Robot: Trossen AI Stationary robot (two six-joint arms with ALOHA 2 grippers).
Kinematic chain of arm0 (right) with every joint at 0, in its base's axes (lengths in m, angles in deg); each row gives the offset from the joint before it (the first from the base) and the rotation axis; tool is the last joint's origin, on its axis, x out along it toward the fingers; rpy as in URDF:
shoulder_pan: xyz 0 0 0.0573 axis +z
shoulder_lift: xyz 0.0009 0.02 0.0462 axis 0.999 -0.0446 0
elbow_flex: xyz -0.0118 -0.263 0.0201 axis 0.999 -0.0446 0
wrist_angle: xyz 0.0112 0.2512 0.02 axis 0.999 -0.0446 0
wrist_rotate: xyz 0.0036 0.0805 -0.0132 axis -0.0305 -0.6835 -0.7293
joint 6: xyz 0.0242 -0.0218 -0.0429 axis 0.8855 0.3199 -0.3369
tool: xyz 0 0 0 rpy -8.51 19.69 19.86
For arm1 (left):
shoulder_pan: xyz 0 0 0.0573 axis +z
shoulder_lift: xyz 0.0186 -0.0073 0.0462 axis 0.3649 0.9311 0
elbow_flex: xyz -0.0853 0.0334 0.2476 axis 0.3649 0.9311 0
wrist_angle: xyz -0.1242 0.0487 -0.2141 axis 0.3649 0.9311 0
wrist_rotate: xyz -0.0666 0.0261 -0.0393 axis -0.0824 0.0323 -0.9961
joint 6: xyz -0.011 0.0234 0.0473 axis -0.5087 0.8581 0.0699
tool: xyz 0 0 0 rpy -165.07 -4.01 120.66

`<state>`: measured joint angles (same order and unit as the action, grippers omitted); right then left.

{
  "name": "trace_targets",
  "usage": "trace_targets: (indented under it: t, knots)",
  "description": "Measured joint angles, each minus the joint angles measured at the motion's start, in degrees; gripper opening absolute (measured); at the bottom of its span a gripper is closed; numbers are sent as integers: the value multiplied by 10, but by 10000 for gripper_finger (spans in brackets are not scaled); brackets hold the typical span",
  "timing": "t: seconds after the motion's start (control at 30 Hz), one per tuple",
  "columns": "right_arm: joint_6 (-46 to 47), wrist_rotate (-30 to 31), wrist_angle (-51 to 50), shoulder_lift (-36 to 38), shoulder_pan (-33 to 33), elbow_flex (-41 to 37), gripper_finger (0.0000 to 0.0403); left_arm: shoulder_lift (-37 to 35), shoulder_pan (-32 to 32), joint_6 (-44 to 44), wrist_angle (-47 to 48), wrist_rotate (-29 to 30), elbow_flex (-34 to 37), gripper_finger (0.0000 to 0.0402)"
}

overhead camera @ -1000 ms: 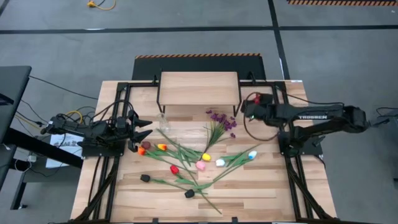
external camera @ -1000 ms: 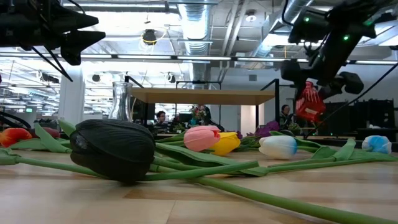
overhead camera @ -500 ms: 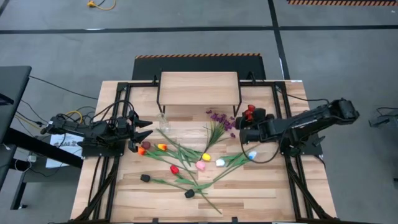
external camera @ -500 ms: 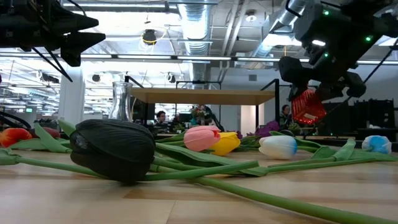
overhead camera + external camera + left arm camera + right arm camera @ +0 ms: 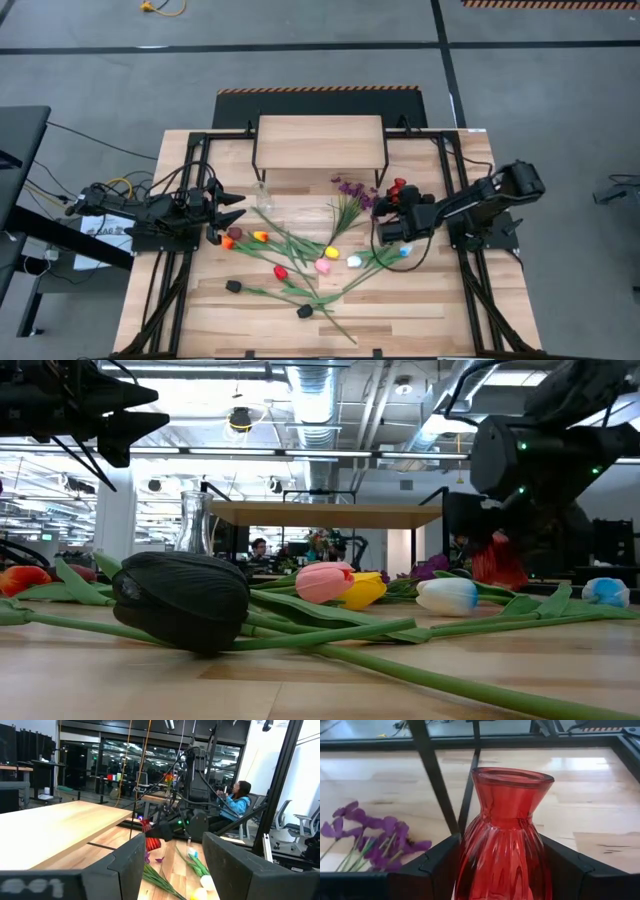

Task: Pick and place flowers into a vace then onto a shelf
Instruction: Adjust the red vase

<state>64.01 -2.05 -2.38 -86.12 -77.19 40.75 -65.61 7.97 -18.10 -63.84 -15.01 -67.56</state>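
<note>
Red glass vase clamped in your right gripper, low beside purple sprigs; set it upright next, left gripper spread idle.

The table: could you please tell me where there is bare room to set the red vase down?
Free: the shelf top, and the table strip near the front right corner. Crowded: the middle, strewn with flowers. The right gripper holds the red vase beside the purple sprigs.
</note>
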Motion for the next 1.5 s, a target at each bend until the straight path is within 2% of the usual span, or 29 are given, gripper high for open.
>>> trace_targets:
  t: [0.57,0.63,0.9,1.17,1.33,1.5]
  knots:
    - [12,52,55,-74,54,0,227,0,0,0,0,0,0,187]
    - [15,34,59,-74,59,0,227,0,0,0,0,0,0,187]
    - [15,39,63,-74,76,0,229,0,0,0,0,0,0,187]
    - [14,68,70,-89,78,0,229,0,0,0,0,0,0,187]
    - [47,110,100,-142,78,0,230,0,0,-4,0,0,0,187]
    - [114,104,115,-214,79,0,230,0,0,-4,0,-1,0,187]
